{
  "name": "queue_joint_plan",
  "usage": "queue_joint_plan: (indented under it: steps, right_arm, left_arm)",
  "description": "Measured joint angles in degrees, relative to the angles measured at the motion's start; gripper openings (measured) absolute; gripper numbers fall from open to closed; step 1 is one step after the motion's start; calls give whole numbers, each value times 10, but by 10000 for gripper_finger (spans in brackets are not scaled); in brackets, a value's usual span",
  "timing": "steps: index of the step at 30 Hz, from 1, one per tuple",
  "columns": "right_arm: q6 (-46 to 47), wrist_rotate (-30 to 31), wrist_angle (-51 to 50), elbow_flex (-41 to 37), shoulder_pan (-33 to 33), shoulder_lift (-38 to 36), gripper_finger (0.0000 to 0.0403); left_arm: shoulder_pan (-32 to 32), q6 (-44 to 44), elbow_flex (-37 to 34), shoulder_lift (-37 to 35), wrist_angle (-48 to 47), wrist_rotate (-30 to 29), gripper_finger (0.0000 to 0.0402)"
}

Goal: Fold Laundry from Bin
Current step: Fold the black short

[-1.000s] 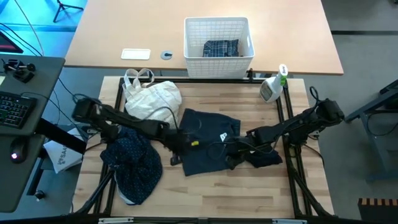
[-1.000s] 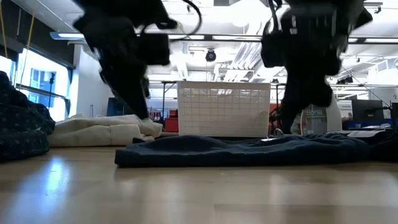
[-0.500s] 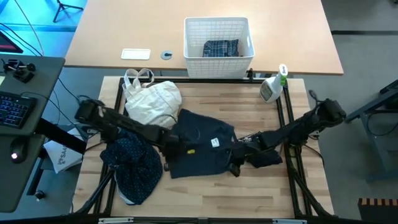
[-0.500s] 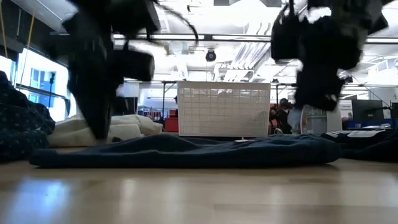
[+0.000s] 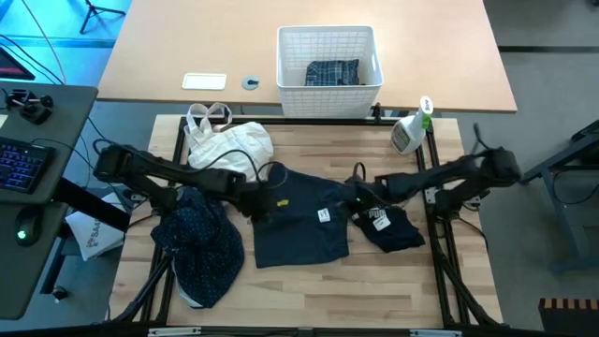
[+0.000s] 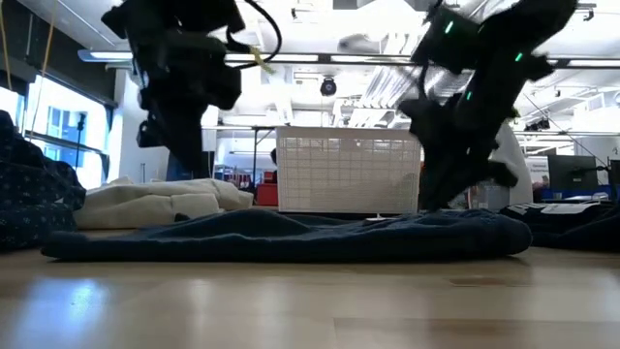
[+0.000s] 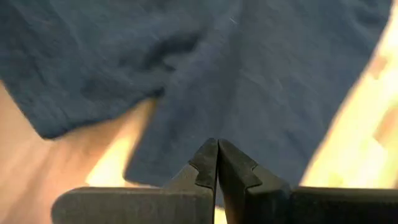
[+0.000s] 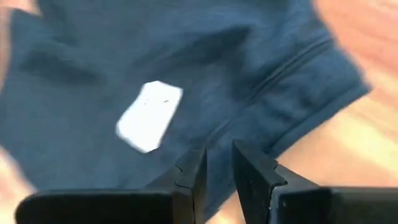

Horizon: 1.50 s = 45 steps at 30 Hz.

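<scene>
A plain dark navy piece (image 5: 299,229) lies spread flat on the middle of the table, a white label (image 5: 324,215) facing up. My left gripper (image 5: 260,204) is shut just above its far left part, with blurred cloth (image 7: 267,74) below the fingers. My right gripper (image 5: 360,195) hovers over its far right corner, its fingers a narrow gap apart above the label (image 8: 149,115). The dotted navy shirt (image 5: 201,245) lies heaped at the table's left edge. The plaid shirt (image 5: 332,72) lies in the white bin (image 5: 285,89) on the far desk.
A cream cloth bag (image 5: 229,145) sits at the far left of the table. A second dark garment with white print (image 5: 388,229) lies right of the navy piece. A spray bottle (image 5: 409,133) stands at the far right corner. Bare wood shows along the near edge.
Both grippers first dragged the navy piece toward the table's left, which flattened it. They then moved toward the far edge, the right one farther. The piece now lies spread out, left of where it lay a second ago.
</scene>
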Motion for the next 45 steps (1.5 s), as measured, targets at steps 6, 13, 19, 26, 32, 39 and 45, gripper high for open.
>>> queue_joint_plan:
  steps: [6, 13, 19, 26, 32, 39, 45]
  right_arm:
    - [-57, 38, -72, 13, -97, 42, 68]
    - [-122, 18, -74, 36, -105, -46, 68]
    - [-228, -13, -75, 35, -12, -103, 70]
    - [-495, -93, -96, 33, 136, -98, 126]
    - [-672, 43, -152, 32, 217, -55, 181]
    - [-685, 47, -116, 34, 224, 46, 156]
    - [-576, 71, -142, 75, 210, 66, 26]
  left_arm:
    - [-1, -7, 0, 6, 17, -53, 0]
    - [-10, 0, 0, 6, 16, -55, 0]
    - [-14, 83, 0, 6, 37, -29, 7]
    - [-49, 254, 0, 6, 103, 38, 72]
    - [-95, 347, 0, 21, 144, 30, 139]
    - [-114, 284, 0, 72, 148, 27, 165]
    - [-141, 293, 0, 69, 150, 25, 150]
